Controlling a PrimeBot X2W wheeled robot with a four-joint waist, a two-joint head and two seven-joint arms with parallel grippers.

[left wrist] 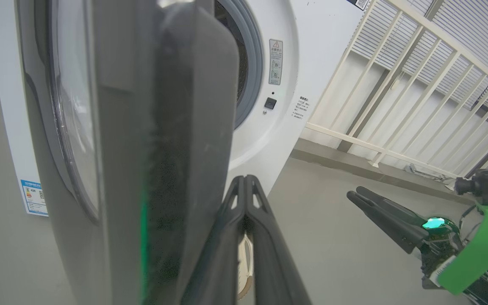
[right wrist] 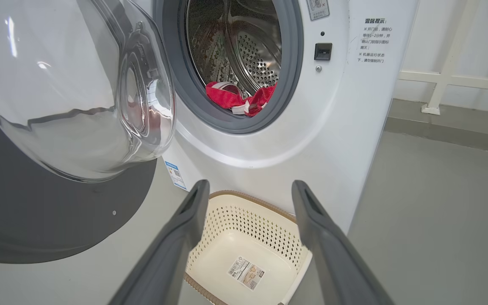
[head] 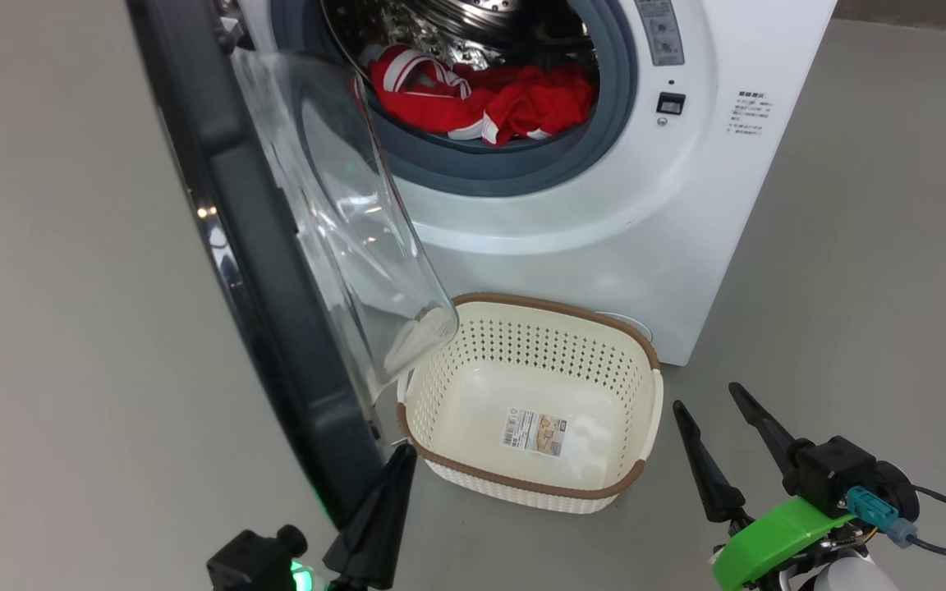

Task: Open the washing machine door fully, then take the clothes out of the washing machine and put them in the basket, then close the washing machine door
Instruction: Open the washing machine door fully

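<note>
The washing machine (head: 604, 246) stands with its door (head: 259, 271) swung out to the left, glass bowl facing the opening. Red clothes (head: 514, 103) with white stripes lie at the front of the steel drum, also seen in the right wrist view (right wrist: 227, 98). The cream basket (head: 555, 308) sits empty on the floor below the opening. My left gripper (head: 401, 450) is shut with nothing in it, its tip right beside the door's lower edge (left wrist: 176, 127); contact is unclear. Right of the basket, my right gripper (head: 707, 398) stands open and empty, pointing at the basket (right wrist: 248, 220).
Grey floor surrounds the machine. A white railing (left wrist: 417, 84) runs behind and to the right of the washer. The open door stands over the basket's left end. A blue label (right wrist: 175, 174) is on the machine's lower front.
</note>
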